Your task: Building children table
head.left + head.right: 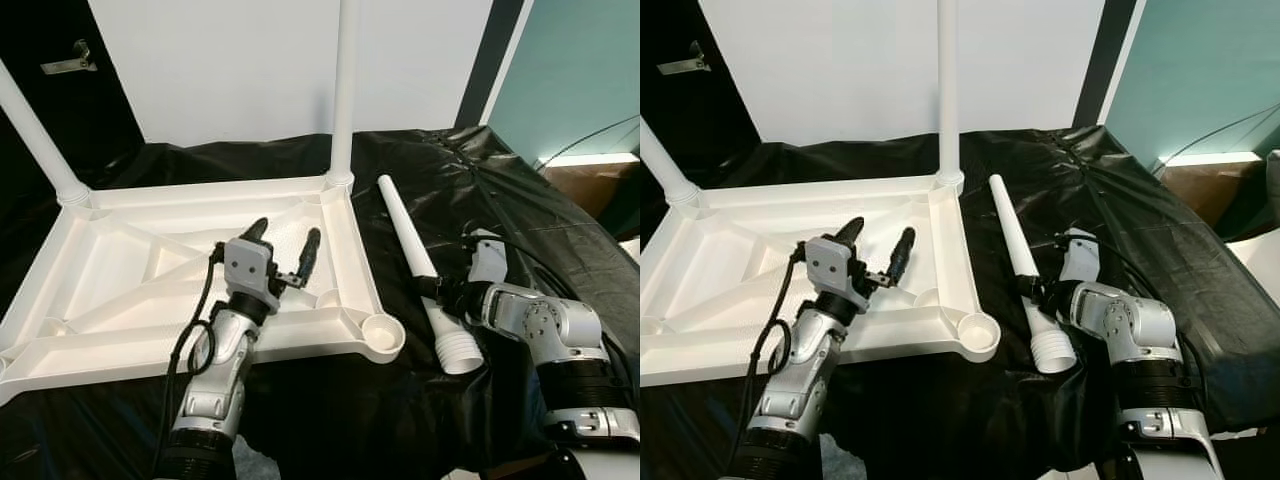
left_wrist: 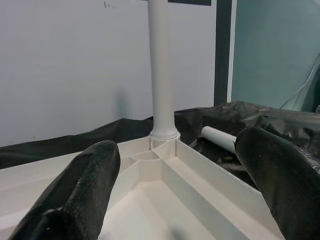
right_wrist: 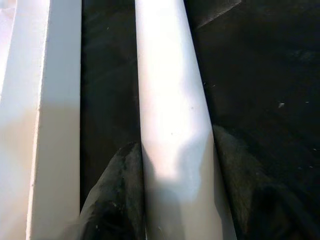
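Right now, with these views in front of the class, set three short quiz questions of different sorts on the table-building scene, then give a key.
1. True or false: the right gripper has its fingers around the loose table leg lying on the black sheet.
2. How many legs already stand upright in the upturned tabletop?
3. The left gripper is: A) shut on a leg, B) open above the tabletop, C) resting on the black sheet.

Key
1. True; the right wrist view shows a finger on each side of the leg.
2. Two: one at the far right corner, one at the far left corner.
3. B.
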Controlling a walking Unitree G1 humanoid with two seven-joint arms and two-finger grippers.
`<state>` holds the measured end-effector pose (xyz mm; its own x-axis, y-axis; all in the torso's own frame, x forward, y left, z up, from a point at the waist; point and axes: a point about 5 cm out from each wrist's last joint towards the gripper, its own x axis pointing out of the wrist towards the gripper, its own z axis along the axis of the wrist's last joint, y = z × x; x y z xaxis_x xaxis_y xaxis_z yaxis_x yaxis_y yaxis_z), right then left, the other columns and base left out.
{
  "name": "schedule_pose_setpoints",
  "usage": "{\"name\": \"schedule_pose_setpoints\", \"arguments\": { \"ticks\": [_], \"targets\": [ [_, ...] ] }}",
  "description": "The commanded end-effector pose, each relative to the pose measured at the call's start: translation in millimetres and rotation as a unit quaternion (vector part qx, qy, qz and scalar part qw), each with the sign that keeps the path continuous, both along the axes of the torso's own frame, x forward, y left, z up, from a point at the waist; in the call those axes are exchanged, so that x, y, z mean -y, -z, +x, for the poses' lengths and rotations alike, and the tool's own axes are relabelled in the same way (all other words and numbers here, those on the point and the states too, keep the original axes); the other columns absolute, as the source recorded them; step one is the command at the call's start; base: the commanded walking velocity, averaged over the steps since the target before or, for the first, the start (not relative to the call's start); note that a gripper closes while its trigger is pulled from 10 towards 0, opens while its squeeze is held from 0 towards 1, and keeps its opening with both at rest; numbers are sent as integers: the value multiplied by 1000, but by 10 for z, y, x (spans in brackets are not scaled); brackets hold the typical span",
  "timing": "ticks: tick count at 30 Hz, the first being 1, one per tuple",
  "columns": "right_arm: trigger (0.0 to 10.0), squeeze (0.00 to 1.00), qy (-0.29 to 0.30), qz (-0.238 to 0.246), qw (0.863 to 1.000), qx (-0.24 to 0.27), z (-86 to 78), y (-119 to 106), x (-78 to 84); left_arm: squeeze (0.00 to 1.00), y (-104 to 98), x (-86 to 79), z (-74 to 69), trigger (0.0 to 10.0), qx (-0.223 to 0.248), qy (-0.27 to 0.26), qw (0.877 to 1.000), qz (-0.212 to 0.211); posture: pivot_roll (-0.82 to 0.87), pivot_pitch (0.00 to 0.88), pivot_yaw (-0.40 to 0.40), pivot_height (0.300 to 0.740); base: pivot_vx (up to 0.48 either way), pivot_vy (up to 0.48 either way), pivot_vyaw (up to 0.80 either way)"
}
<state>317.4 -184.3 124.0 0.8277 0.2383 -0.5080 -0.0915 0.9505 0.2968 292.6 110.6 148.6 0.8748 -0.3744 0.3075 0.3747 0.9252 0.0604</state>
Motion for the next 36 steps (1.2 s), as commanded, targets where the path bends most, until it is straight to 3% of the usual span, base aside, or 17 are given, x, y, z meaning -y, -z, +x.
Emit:
{"name": "schedule_pose_setpoints", "arguments": {
  "ticks": [1,4,5,6,8,10,12,13,14,17,25,27,29,30,31,33,36],
  "targets": [
    [0,0,22,-10,1000,-11,-52,126,14,0,-28,51,20,10000,7,17,1000,5,-61,30,20,740,0,0,0],
    [0,0,34,-49,998,25,-36,48,27,0,-47,73,36,10000,10,20,1000,2,-66,29,23,740,0,0,0],
    [0,0,61,-157,980,110,-10,-164,68,0,-72,116,60,10000,11,25,1000,-8,-71,29,25,740,0,0,0],
    [0,0,61,-157,980,110,-10,-164,68,0,-72,116,60,10000,11,25,1000,-8,-71,29,25,740,0,0,0],
    [0,0,71,-241,942,223,-47,-465,-48,0,-120,220,102,10000,11,39,999,-26,-85,31,29,740,0,0,0],
    [0,0,64,-257,931,250,-71,-532,-118,0,-142,268,114,10000,12,47,998,-33,-85,31,29,740,0,0,0],
    [4902,0,34,-289,908,302,-118,-620,-259,0,-171,330,130,10000,11,59,997,-47,-90,31,30,740,0,0,0],
    [4902,0,34,-289,908,302,-118,-620,-259,0,-171,330,130,10000,11,59,997,-47,-90,31,30,740,0,0,0],
    [10000,0,17,-314,891,328,-145,-657,-325,0,-171,338,140,10000,6,62,997,-55,-102,31,31,740,0,0,0],
    [10000,0,9,-379,850,365,-214,-687,-388,0,-159,325,174,10000,-22,78,991,-101,-105,31,31,740,0,0,0],
    [10000,0,-6,-432,814,388,-270,-629,-412,0,-204,377,193,10000,-69,141,970,-188,-117,35,26,740,0,0,0],
    [10000,0,-44,-487,755,438,-359,-577,-508,0,-329,458,179,10000,-88,211,937,-263,-112,35,25,740,0,0,0],
    [10000,0,-44,-487,755,438,-359,-577,-508,0,-329,458,179,10000,-88,211,937,-263,-112,35,25,740,0,0,0],
    [10000,0,-59,-504,725,466,-408,-587,-564,0,-392,487,181,10000,-92,230,924,-291,-112,35,27,740,0,0,0],
    [10000,0,-59,-504,725,466,-408,-587,-564,0,-392,487,181,10000,-92,230,924,-291,-112,35,27,740,0,0,0],
    [10000,0,-77,-526,682,503,-468,-600,-640,0,-431,534,202,10000,-96,242,916,-307,-110,35,30,740,0,0,0],
    [10000,0,-91,-537,666,510,-478,-560,-674,0,-431,563,241,10000,-106,238,909,-325,-111,33,31,740,0,0,0]
  ]
}}
